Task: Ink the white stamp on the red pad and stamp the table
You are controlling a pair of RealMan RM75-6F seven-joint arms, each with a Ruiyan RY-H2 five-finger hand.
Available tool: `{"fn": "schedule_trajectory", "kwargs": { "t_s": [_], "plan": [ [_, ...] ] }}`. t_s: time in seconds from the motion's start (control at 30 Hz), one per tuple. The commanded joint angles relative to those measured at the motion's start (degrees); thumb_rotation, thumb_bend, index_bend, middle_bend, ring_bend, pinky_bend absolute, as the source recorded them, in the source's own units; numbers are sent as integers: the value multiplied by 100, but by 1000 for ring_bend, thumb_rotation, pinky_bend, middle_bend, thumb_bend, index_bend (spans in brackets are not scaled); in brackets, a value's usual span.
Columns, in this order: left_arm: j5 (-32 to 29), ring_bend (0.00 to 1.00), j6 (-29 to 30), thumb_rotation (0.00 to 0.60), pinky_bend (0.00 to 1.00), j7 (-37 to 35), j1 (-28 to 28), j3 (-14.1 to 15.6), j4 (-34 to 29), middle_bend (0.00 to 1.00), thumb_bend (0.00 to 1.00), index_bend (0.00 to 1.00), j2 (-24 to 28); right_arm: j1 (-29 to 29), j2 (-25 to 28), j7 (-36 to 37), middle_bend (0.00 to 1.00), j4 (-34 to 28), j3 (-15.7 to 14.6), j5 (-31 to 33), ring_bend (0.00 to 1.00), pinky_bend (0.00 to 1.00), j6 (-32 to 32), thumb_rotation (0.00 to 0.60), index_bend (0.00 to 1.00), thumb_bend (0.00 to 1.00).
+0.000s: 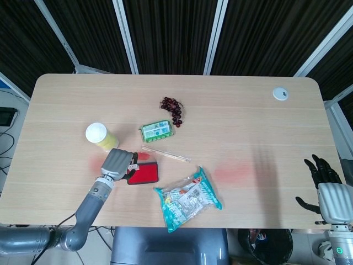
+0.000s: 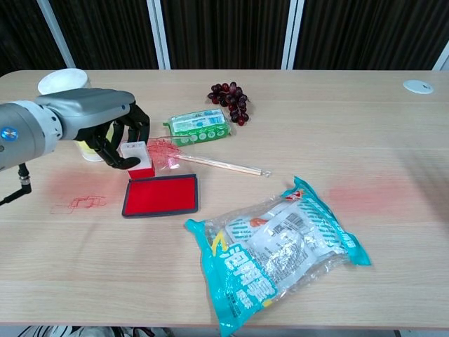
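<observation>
left hand (image 2: 116, 133) grips the white stamp (image 2: 137, 159), red underside showing, lifted clear above the far left corner of the red pad (image 2: 161, 196). inking judged done; next move calls for carrying it to bare table (image 2: 295, 119) and pressing flat. chest view shows stamp and gap; head view hides the gap under the hand, but alone shows right hand (image 1: 325, 185), fingers spread, holding nothing.

Light: I get bright, even overhead light on the tabletop (image 1: 231, 116) (soft shadows only).
Focus: sharp in both views.
</observation>
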Motion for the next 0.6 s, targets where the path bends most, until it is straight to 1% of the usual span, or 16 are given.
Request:
{"fn": "schedule_trajectory", "kwargs": {
  "t_s": [0.03, 0.3, 0.43, 0.6],
  "plan": [
    [170, 526, -21, 600, 612, -162, 121, 175, -155, 681, 468, 694, 222, -1, -1, -6, 0, -2, 1, 0, 0, 190, 3, 600, 131, 175],
    [445, 522, -160, 600, 610, -646, 400, 542, 2, 672, 467, 683, 533, -4, -2, -28, 0, -9, 1, 0, 0, 190, 9, 600, 130, 175],
    [611, 515, -215, 600, 603, -851, 502, 671, 167, 661, 467, 671, 624, -3, -2, -33, 0, -11, 2, 4, 0, 190, 6, 600, 131, 175],
    [748, 502, -273, 600, 586, -1072, 596, 754, 386, 632, 467, 638, 659, -6, -4, -24, 0, -13, 1, 4, 0, 190, 7, 600, 130, 175]
  ]
}}
